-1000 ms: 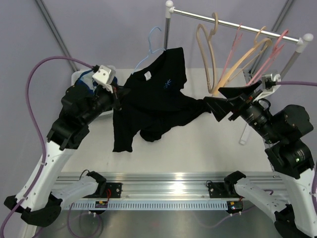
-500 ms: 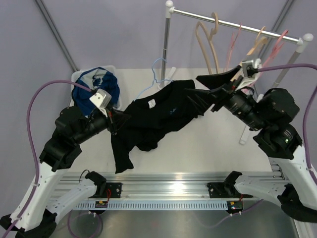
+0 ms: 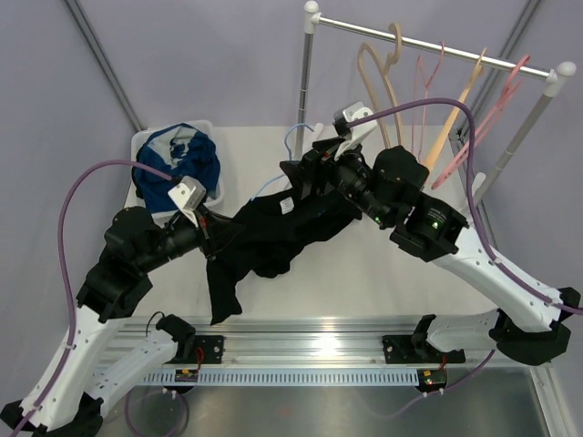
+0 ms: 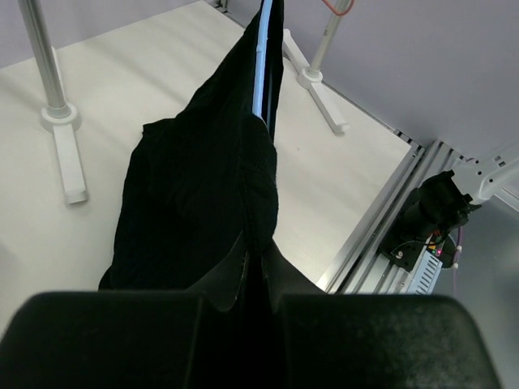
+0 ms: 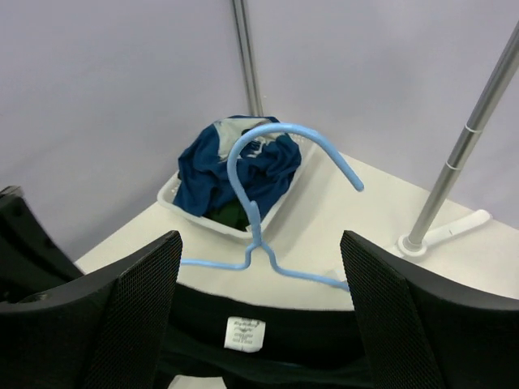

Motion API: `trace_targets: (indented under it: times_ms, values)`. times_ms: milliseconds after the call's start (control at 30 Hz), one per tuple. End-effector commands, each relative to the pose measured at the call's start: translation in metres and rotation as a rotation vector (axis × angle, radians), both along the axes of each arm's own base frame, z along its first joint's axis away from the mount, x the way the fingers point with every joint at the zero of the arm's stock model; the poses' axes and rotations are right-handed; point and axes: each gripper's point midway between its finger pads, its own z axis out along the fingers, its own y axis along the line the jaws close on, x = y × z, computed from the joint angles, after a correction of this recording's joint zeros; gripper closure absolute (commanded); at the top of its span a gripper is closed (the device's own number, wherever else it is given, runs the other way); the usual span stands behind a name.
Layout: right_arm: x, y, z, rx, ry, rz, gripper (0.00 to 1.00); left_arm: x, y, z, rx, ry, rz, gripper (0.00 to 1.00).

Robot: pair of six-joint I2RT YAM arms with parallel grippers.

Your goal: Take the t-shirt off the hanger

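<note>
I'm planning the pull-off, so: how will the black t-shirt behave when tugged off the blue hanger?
The t-shirt is probably floppy and light: it sags in folds from the left tool. It will likely stretch and drag rather than slide stiffly. The thin hanger may shift with it.

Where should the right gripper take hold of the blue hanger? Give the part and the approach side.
Probably the thin neck of the hanger under the hook: that wire stands clear above the t-shirt collar, while the shoulders lie along the cloth. Come from the collar side, where the open right gripper faces it, one finger each side.
</note>
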Motion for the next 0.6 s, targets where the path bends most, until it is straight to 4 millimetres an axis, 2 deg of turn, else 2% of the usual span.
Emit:
trace_targets:
  times_ms: [0, 67, 200, 233, 300, 333, 400, 467, 500, 533, 567]
  values:
    - [0.014, 0.001, 0.01, 0.019, -0.049, -0.089, 0.14, -0.012, -0.009, 0.03, -0.088, -0.104, -0.082, 1.0]
    - [0.021, 0.007, 0.002, -0.017, -0.062, -0.103, 0.15, -0.013, -0.01, 0.026, -0.087, -0.105, -0.089, 1.0]
    - [0.03, 0.017, -0.012, -0.031, -0.048, -0.113, 0.29, -0.015, -0.011, 0.021, -0.092, -0.113, -0.101, 1.0]
    - [0.031, 0.021, -0.016, -0.03, -0.046, -0.107, 0.41, -0.015, -0.011, 0.02, -0.095, -0.116, -0.101, 1.0]
    - [0.032, 0.023, -0.019, -0.028, -0.042, -0.108, 0.56, -0.016, -0.01, 0.02, -0.106, -0.119, -0.102, 1.0]
    - [0.033, 0.022, -0.024, -0.031, -0.039, -0.114, 0.68, -0.017, -0.011, 0.021, -0.11, -0.12, -0.108, 1.0]
    - [0.033, 0.022, -0.024, -0.016, -0.043, -0.117, 0.8, -0.022, -0.012, 0.026, -0.133, -0.124, -0.13, 1.0]
    - [0.032, 0.018, -0.022, -0.003, -0.048, -0.123, 1.0, -0.028, -0.014, 0.033, -0.159, -0.125, -0.151, 1.0]
    - [0.031, 0.016, -0.024, -0.004, -0.047, -0.128, 1.0, -0.03, -0.014, 0.035, -0.167, -0.126, -0.159, 0.91]
    - [0.029, 0.01, -0.017, 0.019, -0.057, -0.136, 1.0, -0.034, -0.014, 0.038, -0.175, -0.127, -0.173, 0.73]
    - [0.028, 0.006, -0.014, 0.026, -0.062, -0.142, 1.0, -0.036, -0.015, 0.039, -0.179, -0.128, -0.184, 0.28]
